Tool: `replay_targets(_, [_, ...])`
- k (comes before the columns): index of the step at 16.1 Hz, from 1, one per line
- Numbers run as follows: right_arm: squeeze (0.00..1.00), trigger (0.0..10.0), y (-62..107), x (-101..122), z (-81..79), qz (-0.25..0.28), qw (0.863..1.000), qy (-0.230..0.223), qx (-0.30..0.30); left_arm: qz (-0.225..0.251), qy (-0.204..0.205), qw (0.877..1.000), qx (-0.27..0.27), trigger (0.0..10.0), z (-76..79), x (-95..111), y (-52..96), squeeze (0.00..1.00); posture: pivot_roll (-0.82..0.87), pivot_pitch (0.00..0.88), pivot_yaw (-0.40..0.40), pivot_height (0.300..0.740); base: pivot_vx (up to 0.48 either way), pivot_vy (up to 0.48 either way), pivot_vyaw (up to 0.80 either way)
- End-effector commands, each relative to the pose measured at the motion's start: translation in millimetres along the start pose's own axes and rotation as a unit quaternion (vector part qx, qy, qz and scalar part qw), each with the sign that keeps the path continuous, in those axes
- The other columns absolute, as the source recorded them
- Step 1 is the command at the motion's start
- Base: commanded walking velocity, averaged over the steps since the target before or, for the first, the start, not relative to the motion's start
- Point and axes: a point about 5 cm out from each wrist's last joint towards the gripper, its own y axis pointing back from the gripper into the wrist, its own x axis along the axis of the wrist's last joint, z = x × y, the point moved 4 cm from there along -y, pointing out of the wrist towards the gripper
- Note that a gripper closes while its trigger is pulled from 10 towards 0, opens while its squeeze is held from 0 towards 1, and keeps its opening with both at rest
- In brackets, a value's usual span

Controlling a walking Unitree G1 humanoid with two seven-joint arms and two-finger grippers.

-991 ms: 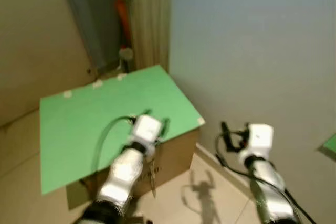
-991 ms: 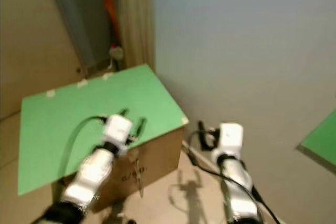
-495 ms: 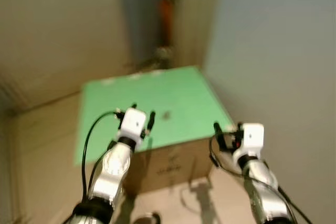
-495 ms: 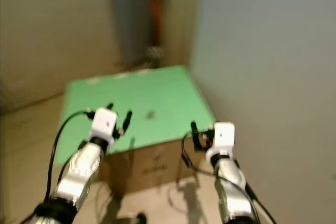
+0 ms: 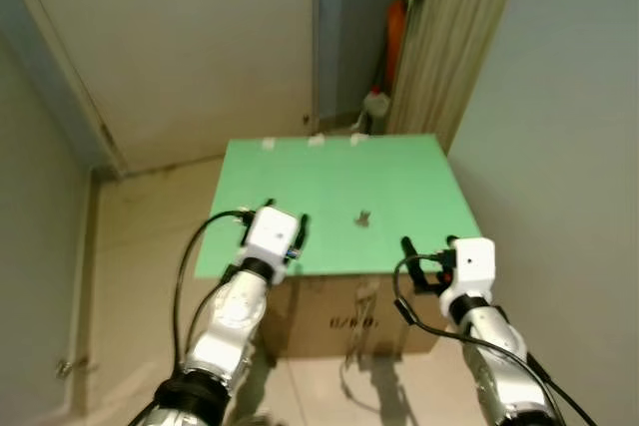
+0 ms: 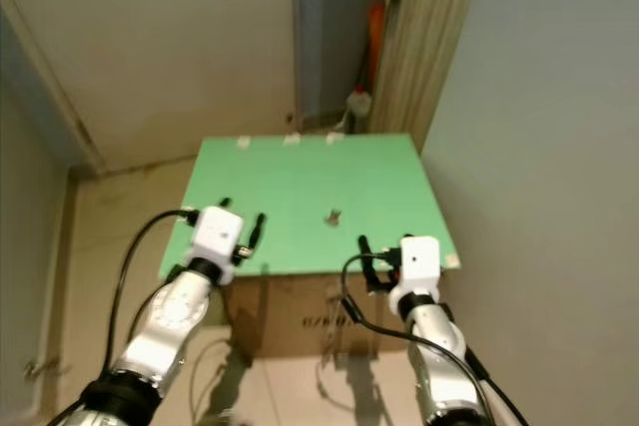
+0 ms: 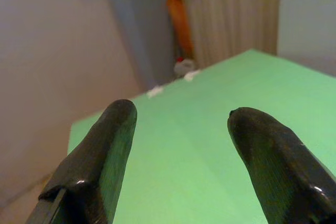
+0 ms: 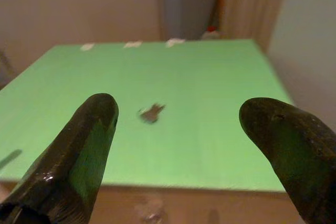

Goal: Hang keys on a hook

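Where the room narrows into a corner, a cardboard box [image 5: 349,316] stands on the floor with a green board [image 5: 339,202] covering its top, a ribbed curtain [image 5: 454,37] and a small bottle [image 5: 374,105] behind it. Both arms reach toward the near edge. The left gripper [image 5: 283,224] hovers over the board's near left part, fingers spread and empty. The right gripper [image 5: 424,258] hangs just off the near right edge, fingers [image 8: 79,145] wide apart, empty too. The keys [image 8: 151,113] lie small and flat near the board's middle, ahead of both. Being so thin, they may slide away if the fingers close too high, or scrape the board. No hook is visible.
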Motion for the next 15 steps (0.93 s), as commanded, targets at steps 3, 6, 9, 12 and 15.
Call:
replay_targets(3, [0.00,10.0,-7.0,7.6,-8.8,0.012,1.000,-0.002,0.012,0.001,-0.037,0.999,-0.008,10.0,-5.8,7.3,-8.7,0.00,-0.04,0.007,-0.003,0.740,0.480,0.000,0.00])
replay_targets(6, [0.00,10.0,-6.9,6.3,-10.5,0.013,1.000,-0.003,0.012,0.007,-0.047,0.999,-0.024,10.0,-0.3,12.8,-11.8,0.00,-0.05,0.009,0.005,0.740,0.480,0.000,0.00])
replay_targets(9, [0.00,10.0,-4.3,1.7,-13.8,0.008,1.000,-0.005,0.012,0.004,-0.073,0.995,-0.064,10.0,13.6,15.5,-18.7,0.00,-0.05,0.019,0.017,0.740,0.316,0.000,0.00])
replay_targets(12, [0.00,10.0,-2.2,-1.7,-15.0,0.004,1.000,-0.007,0.012,-0.005,-0.051,0.994,-0.096,10.0,27.8,15.4,-26.2,0.00,-0.05,0.040,0.012,0.740,0.000,0.000,0.00])
replay_targets(15, [0.00,10.0,11.0,-4.9,-13.6,0.000,1.000,0.000,0.016,-0.020,-0.051,0.991,-0.122,10.0,45.9,11.0,-31.3,0.00,-0.11,0.108,-0.011,0.740,0.000,0.000,0.00])
